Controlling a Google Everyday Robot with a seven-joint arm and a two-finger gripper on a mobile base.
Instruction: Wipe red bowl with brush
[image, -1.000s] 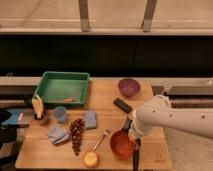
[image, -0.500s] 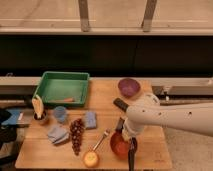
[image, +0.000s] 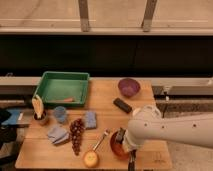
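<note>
White robot arm (image: 172, 127) comes in from the right edge, bulky wrist sitting low over the front right of the light wooden counter (image: 102, 97). The tool (image: 131, 156) is at the front edge of the counter, just below the wrist, mostly hidden by it; fingers together, clamped on the long slim black brush (image: 132, 161), whose dark shaft pokes down past the counter's front edge.

Round orange-red bowl (image: 116, 146) sits front right on the counter, only its left part visible, rest covered by the wrist. Whether the brush touches the bowl's inside: can't tell, hidden.

Other stuff on the counter:
- green rectangular plastic tray (image: 64, 88), back left, w/ a small orange-brown item inside
- small purple bowl (image: 129, 86), back right, well apart from the red one
- short black rectangular block (image: 122, 105), between purple bowl and arm
- bunch of dark purple grapes (image: 76, 134), front centre-left
- blue folded cloth (image: 58, 133) just left of the grapes, another blue square sponge (image: 90, 120) just right of them
- pale blue cup (image: 60, 114) near the tray's front
- small brown pot holding pale utensils (image: 39, 112), left edge
- round yellowish fruit-like object (image: 90, 159) at the front, near a pale-handled utensil (image: 101, 139) lying diagonally just left of the red bowl
</note>
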